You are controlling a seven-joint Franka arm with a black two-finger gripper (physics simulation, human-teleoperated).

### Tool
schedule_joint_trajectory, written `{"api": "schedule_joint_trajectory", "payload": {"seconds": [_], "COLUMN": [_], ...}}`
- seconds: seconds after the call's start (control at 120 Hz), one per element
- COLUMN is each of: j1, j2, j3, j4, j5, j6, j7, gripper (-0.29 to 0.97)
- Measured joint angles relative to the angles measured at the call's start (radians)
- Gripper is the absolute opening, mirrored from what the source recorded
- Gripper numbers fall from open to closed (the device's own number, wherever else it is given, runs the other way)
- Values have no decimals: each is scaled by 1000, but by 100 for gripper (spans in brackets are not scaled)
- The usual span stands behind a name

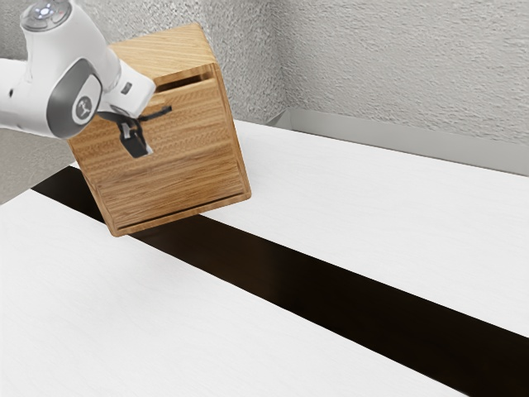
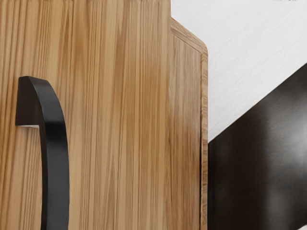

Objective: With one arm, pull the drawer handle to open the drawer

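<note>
Tool (image 1: 134, 139): black, at the end of the white arm, set right up against the face of the wooden cabinet (image 1: 165, 50). Whether it is spread or closed cannot be told, since the arm's wrist covers its upper part, so no grip on anything is confirmed. Handle (image 1: 157, 111): a thin black bar fixed across the drawer front (image 1: 182, 153), passing near the tool's upper end and running on beyond it, away from the arm. The wrist view shows the same handle (image 2: 52, 158) as a curved black bar standing off the wood grain of the drawer front (image 2: 115, 120), to one side of the hand's line, not centred under it. Contact between tool and handle cannot be settled. Drawer: a narrow dark slit shows along the upper edge of the front, above the tool, and the wrist view shows a stepped wooden edge past the front panel. This suggests the drawer is at most a crack out of the cabinet. No drawer interior is exposed. The cabinet stands on the white tabletop (image 1: 372, 207), partly over a black stripe (image 1: 331, 298) that runs away from the tool. Assessment: the approach to the handle looks complete or nearly so. A confirmed hold and almost the whole outward pull are outstanding.
</note>
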Motion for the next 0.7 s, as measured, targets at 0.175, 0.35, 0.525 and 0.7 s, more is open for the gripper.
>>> {"api": "schedule_joint_trajectory", "payload": {"seconds": [0.175, 0.35, 0.525, 0.7], "j1": [0, 2, 21, 4], "j2": [-15, 1, -27, -111], "j3": [-29, -46, -80, -90], "j4": [-31, -36, -75, -125], "j5": [1, -3, 1, 13], "j6": [1, 4, 5, 1], "j7": [2, 3, 4, 5], "gripper": [67, 68, 75, 57]}}
